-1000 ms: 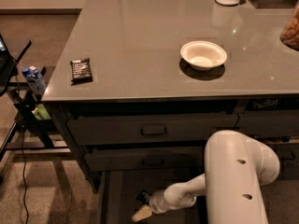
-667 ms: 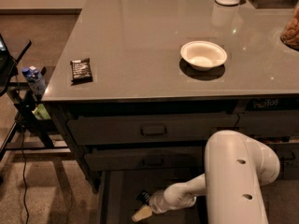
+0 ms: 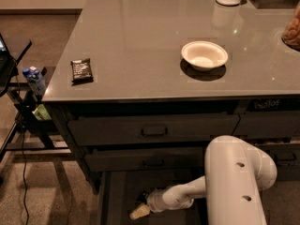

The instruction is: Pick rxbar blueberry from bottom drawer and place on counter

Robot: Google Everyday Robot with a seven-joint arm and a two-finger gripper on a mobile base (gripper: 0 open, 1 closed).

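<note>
Camera view: the gripper (image 3: 139, 212) is down low inside the open bottom drawer (image 3: 117, 196), right at the picture's lower edge, and whether it is released or clenched I cannot tell. The rxbar I can't pick out for sure; it is likely on the drawer floor by the gripper tip, while the counter (image 3: 140, 41) carries a black bar (image 3: 81, 70) and a bowl (image 3: 204, 55). I'd expect a light, flat bar in a slick, crinkly wrapper, best pinched across its narrow width at mid-length.
</note>
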